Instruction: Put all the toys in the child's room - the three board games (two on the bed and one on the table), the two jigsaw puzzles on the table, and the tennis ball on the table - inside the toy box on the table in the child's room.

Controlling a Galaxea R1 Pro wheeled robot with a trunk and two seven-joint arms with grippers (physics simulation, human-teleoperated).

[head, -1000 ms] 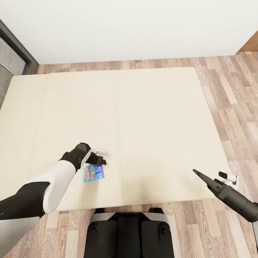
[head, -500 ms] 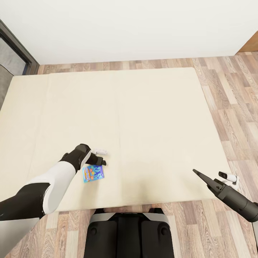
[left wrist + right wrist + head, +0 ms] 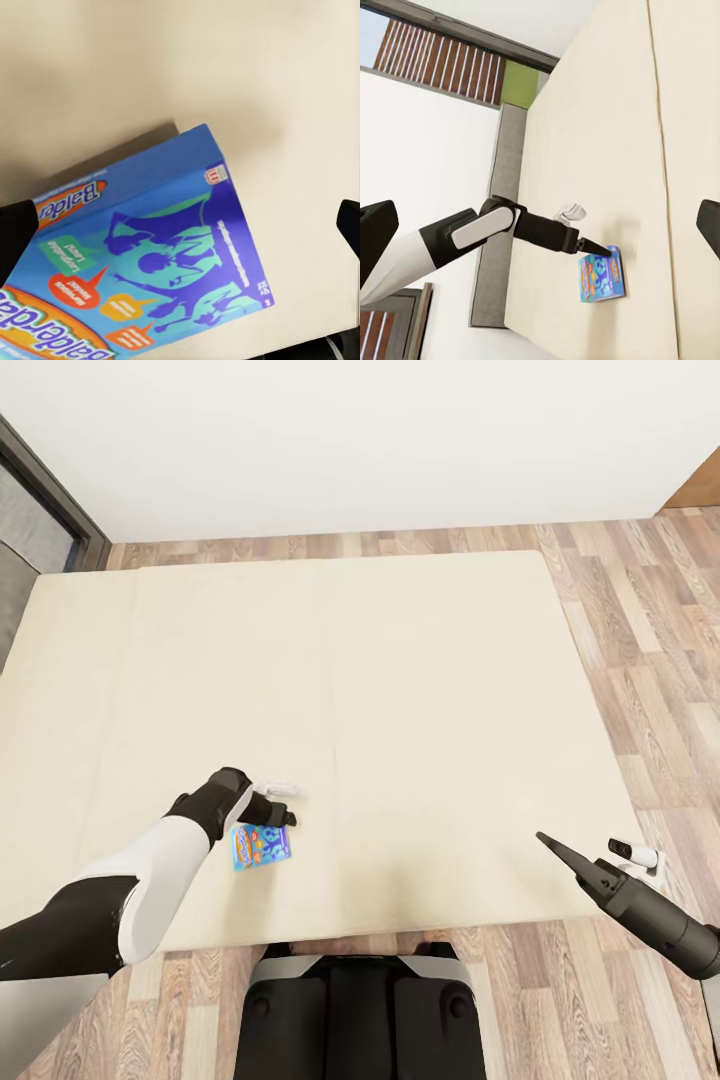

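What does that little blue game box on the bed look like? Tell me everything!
The board game is a small flat rectangular box, mostly blue, with darker blue figures, orange and green speech bubbles, and a red-orange title banner. It looks like printed cardboard. It lies flat, slightly askew, on the beige bed near its front edge. The left hand hovers over it, open.

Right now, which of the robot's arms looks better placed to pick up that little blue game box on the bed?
The left. Its gripper hangs open right over the board game, while the right gripper sits far off at the bed's edge.
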